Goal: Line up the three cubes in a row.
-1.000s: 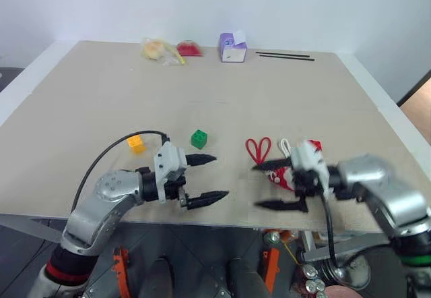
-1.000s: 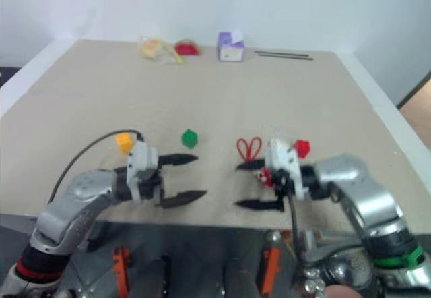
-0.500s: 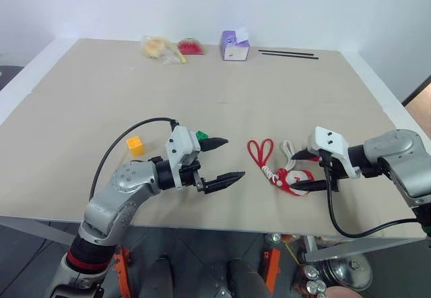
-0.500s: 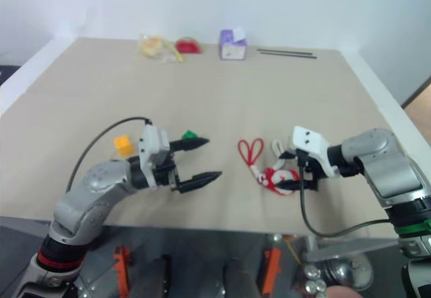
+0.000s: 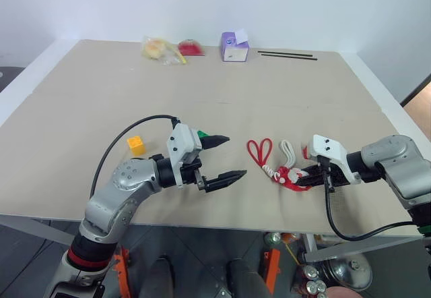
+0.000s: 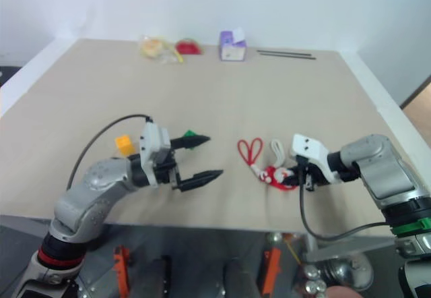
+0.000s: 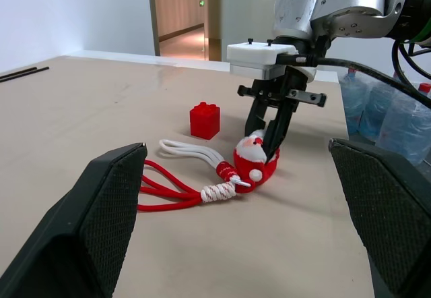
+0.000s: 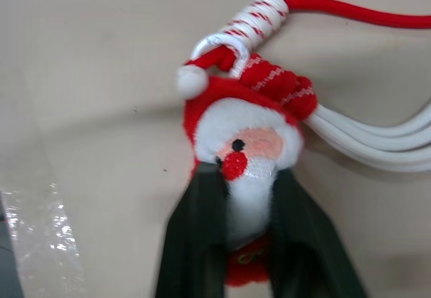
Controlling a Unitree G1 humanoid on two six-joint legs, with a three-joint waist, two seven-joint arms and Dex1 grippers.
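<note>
Beige table (image 5: pixel 283 96), right gripper (image 7: pixel 273 151) clamped on Santa toy (image 8: pixel 239 143), left gripper (image 5: pixel 224 158) spread wide, empty, red cube (image 7: pixel 205 120) beside toy

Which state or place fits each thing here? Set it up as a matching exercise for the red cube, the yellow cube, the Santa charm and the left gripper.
1. red cube
2. yellow cube
3. Santa charm
4. left gripper

A. pinched between the right gripper's fingers
B. open, holding nothing
C. on the table behind the Santa charm, as the left wrist view shows it
D. on the table beside the left arm

Pairs: 1-C, 2-D, 3-A, 4-B
</note>
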